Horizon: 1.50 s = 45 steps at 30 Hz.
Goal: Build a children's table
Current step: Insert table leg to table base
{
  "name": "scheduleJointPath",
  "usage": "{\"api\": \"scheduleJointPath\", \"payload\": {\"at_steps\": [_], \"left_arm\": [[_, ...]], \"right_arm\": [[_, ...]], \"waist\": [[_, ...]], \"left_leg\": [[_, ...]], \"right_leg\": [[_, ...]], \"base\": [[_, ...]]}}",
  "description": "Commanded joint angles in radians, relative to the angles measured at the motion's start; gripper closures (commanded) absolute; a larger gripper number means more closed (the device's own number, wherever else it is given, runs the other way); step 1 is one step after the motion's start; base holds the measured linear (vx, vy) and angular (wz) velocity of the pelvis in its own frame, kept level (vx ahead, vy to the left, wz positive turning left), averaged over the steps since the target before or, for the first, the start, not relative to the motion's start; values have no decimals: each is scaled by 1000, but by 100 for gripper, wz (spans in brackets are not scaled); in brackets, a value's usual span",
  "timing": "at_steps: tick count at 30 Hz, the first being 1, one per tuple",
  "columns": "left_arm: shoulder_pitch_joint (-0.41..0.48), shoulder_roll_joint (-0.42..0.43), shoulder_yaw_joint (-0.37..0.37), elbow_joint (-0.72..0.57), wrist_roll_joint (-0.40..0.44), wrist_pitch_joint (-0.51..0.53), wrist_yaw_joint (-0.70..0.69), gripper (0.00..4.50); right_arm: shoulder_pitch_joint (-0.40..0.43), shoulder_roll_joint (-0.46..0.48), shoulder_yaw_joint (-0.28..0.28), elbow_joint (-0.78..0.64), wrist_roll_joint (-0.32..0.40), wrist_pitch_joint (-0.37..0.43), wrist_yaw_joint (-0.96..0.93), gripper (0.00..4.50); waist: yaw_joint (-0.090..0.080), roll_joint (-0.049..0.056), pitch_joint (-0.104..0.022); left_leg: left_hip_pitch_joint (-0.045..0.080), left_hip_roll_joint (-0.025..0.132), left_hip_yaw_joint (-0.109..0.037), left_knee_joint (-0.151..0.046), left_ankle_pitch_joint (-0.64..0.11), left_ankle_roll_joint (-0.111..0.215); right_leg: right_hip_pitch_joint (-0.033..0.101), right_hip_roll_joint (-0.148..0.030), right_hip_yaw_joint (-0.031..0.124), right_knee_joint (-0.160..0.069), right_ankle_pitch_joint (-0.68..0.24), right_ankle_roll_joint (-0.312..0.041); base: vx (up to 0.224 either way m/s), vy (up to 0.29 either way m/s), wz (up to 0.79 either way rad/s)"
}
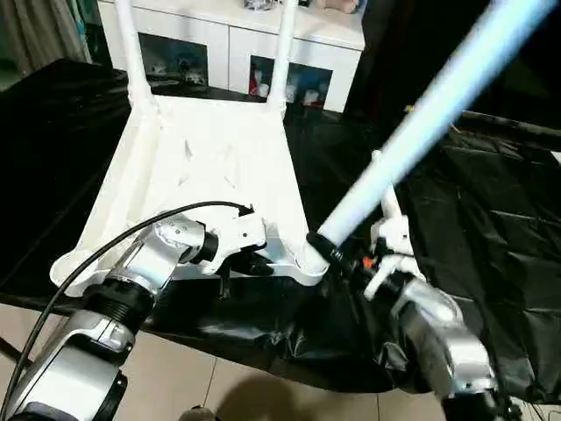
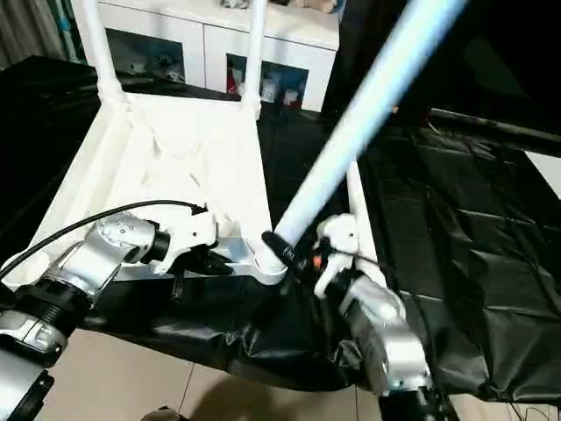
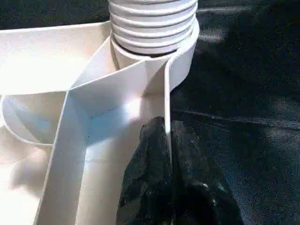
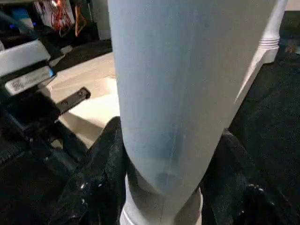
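At table edge, left pincer (image 1: 254, 261) pinching rim, right pincer (image 1: 337, 254) gripping leg (image 1: 421, 123)

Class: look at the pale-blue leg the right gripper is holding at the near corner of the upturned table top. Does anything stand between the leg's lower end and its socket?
Nothing visible does. The pale-blue leg, held by the right gripper, already meets the corner socket of the table top, tilted. The left gripper pinches the rim beside that socket, not in it.

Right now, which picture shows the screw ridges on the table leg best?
The left wrist view: the leg's ridged end sits close above the corner socket. Head views show part of the slanted leg; the right wrist view shows its smooth tube.
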Motion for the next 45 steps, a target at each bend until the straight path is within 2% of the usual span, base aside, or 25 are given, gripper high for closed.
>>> {"api": "scheduleJointPath", "payload": {"at_steps": [1,3,4,5,7,8,10,11,12,13,16,17,18,19,20,24,25,28,33,34,36,37,45], "left_arm": [[-26,-9,29,2,-7,-14,39,450],[-26,-7,24,2,-6,-20,31,450],[-22,-1,15,-7,-5,-26,11,450],[-18,3,11,-14,-6,-29,0,450],[-14,9,3,-24,-7,-36,-21,450],[-14,9,3,-24,-7,-36,-21,450],[-11,16,-5,-31,-7,-48,-41,450],[-11,16,-5,-31,-7,-48,-41,450],[-8,22,-9,-33,-8,-56,-54,450],[-5,29,-16,-36,-4,-61,-66,450],[-2,39,-25,-37,3,-68,-74,450],[-1,40,-26,-37,4,-68,-73,450],[-2,40,-26,-36,4,-68,-73,450],[-1,42,-27,-37,5,-68,-73,450],[-1,43,-27,-38,6,-68,-74,450],[-2,44,-25,-45,5,-63,-80,450],[-2,44,-25,-45,5,-63,-80,450],[4,49,-31,-55,-2,-75,-111,450],[15,54,-36,-83,-35,-81,-172,450],[20,59,-44,-99,-54,-93,-219,450],[23,64,-52,-109,-62,-101,-250,450],[23,66,-56,-112,-63,-104,-261,450],[-10,59,-50,-74,-33,-119,-241,450]], "right_arm": [[32,-25,37,66,-40,53,13,265],[19,-30,42,70,-39,65,24,265],[-4,-41,48,73,-31,97,47,265],[-18,-49,51,74,-27,114,60,265],[-47,-65,57,83,-19,141,90,265],[-47,-65,57,83,-19,141,90,265],[-83,-85,64,107,-21,153,129,265],[-83,-85,64,107,-21,153,129,265],[-107,-99,71,128,-33,151,152,265],[-131,-120,84,148,-48,151,184,265],[-164,-156,114,172,-72,159,239,265],[-172,-165,122,176,-77,166,255,265],[-178,-171,128,179,-79,172,267,265],[-184,-179,139,181,-86,175,284,265],[-189,-186,147,183,-90,177,295,265],[-204,-208,177,191,-95,192,355,265],[-204,-208,177,191,-95,192,355,265],[-206,-240,215,202,-97,195,446,265],[-183,-259,236,184,-84,204,515,265],[-167,-267,248,169,-79,199,544,265],[-156,-272,256,160,-80,189,560,265],[-151,-274,261,156,-81,181,567,265],[-125,-261,257,153,-87,157,572,265]], "waist": [[-10,9,-34],[-15,8,-34],[-18,6,-36],[-21,7,-38],[-23,11,-40],[-25,10,-43],[-27,11,-41],[-30,10,-42],[-30,5,-50],[-29,8,-50],[-25,4,-52],[-25,-7,-53],[-22,-6,-54],[-21,-11,-53],[-18,-8,-54],[-13,-12,-52],[-11,-14,-55],[-9,-11,-54],[-7,-10,-49],[-6,-7,-46],[-7,-9,-47],[-8,-6,-46],[-7,-11,-39]], "left_leg": [[25,58,-36,-84,-418,-25],[24,57,-38,-84,-431,-26],[24,58,-40,-85,-439,-28],[20,58,-41,-87,-438,-30],[18,62,-43,-92,-429,-34],[22,64,-41,-92,-425,-35],[24,64,-38,-93,-430,-36],[23,64,-38,-93,-426,-35],[24,65,-37,-90,-413,-35],[22,65,-35,-90,-389,-33],[25,64,-26,-84,-351,-25],[24,64,-23,-82,-337,-20],[24,63,-23,-81,-324,-18],[21,63,-22,-80,-303,-12],[24,64,-20,-78,-296,-11],[25,64,-21,-79,-312,-18],[22,65,-23,-80,-304,-20],[24,66,-23,-82,-301,-23],[31,67,-21,-85,-332,-22],[31,67,-21,-86,-334,-22],[26,68,-22,-87,-320,-17],[28,68,-21,-89,-324,-17],[27,66,-21,-91,-324,-14]], "right_leg": [[8,-108,47,-122,-644,-66],[9,-109,43,-125,-663,-61],[12,-110,38,-126,-671,-60],[19,-112,31,-125,-665,-59],[23,-116,26,-125,-628,-64],[21,-116,26,-122,-592,-75],[17,-115,29,-120,-554,-93],[20,-114,30,-116,-536,-102],[24,-116,29,-113,-522,-106],[25,-116,31,-110,-488,-116],[21,-113,36,-102,-418,-138],[24,-110,36,-100,-406,-140],[26,-111,36,-96,-398,-142],[27,-110,37,-94,-391,-143],[25,-109,38,-93,-388,-142],[24,-107,38,-93,-412,-133],[30,-107,37,-91,-405,-129],[28,-103,36,-87,-367,-138],[24,-100,38,-86,-338,-157],[25,-100,40,-85,-334,-160],[30,-100,40,-81,-308,-163],[29,-99,41,-82,-294,-165],[30,-101,41,-86,-329,-156]], "base": [[0,0,0],[0,0,0],[0,0,0],[0,0,0],[0,0,0],[0,0,0],[0,0,0],[0,0,0],[0,0,0],[0,0,0],[0,0,0],[0,0,0],[0,0,0],[0,0,0],[0,0,0],[0,0,0],[0,0,0],[0,0,0],[0,0,0],[0,0,0],[0,0,0],[0,0,0],[0,0,0]]}}
